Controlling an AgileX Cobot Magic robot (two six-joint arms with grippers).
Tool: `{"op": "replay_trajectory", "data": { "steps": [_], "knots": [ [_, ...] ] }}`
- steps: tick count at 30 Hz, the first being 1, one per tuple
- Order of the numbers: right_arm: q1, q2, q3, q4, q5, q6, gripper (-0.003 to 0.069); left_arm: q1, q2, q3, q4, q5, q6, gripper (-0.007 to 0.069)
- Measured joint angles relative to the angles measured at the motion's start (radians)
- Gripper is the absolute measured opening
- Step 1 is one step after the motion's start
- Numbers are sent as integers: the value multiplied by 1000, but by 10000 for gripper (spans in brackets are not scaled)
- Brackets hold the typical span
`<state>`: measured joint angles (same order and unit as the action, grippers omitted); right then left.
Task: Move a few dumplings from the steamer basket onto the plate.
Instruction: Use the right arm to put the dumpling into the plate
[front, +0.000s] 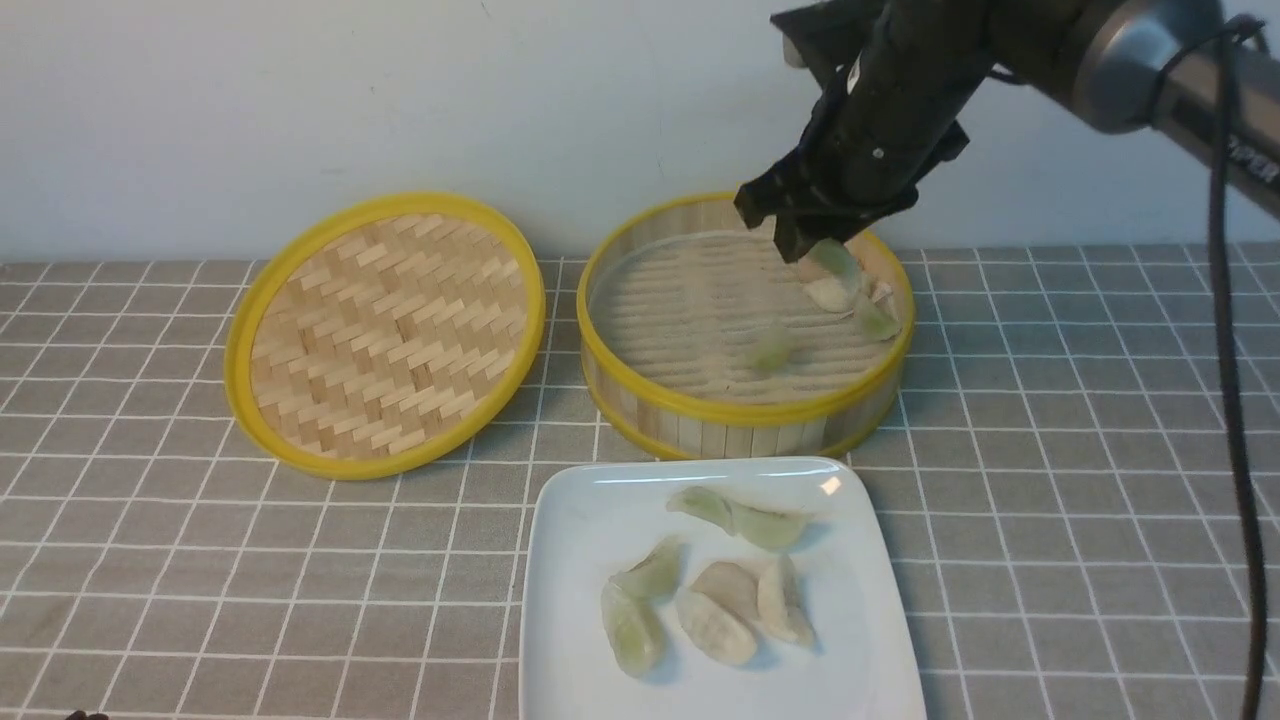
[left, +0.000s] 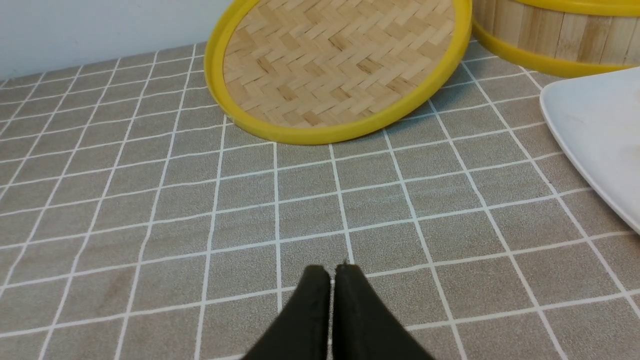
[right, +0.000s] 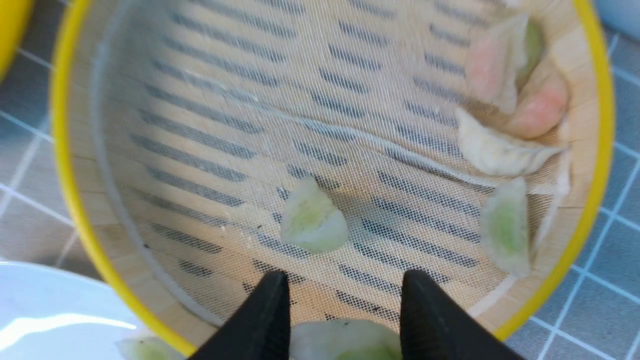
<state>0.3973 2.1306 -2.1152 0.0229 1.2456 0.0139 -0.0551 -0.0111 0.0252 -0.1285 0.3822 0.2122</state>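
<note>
My right gripper (front: 812, 243) hangs over the far right side of the steamer basket (front: 740, 412), shut on a pale green dumpling (front: 836, 260) held well above the basket floor. In the right wrist view that dumpling (right: 345, 342) sits between my black fingers (right: 267, 310). Several dumplings remain in the basket: a green one (right: 312, 220) mid-floor, and green (right: 505, 227), whitish (right: 495, 147) and pinkish (right: 492, 62) ones by the wall. The white plate (front: 580, 520) in front of the basket holds several dumplings (front: 715, 625). My left gripper (left: 332, 272) is shut and empty, low over the tablecloth.
The woven lid (front: 385, 335) leans tilted left of the basket, and it also shows in the left wrist view (left: 340, 65). A white mesh liner (right: 210, 130) covers the basket floor. The grey checked tablecloth (front: 1050, 500) covers the table. A wall stands close behind.
</note>
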Motion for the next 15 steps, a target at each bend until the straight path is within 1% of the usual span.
{"op": "replay_trajectory", "data": {
  "steps": [8,10,13,15],
  "knots": [
    [0,15,1,26,6,0,265,0,0,0,0,0,0,-5],
    [0,-9,19,59,6,0,265,0,0,0,0,0,0,-5],
    [0,-58,85,90,3,0,265,0,0,0,0,0,0,-5],
    [0,-155,220,120,-1,-7,265,0,0,0,0,0,0,-5]
  ]
}}
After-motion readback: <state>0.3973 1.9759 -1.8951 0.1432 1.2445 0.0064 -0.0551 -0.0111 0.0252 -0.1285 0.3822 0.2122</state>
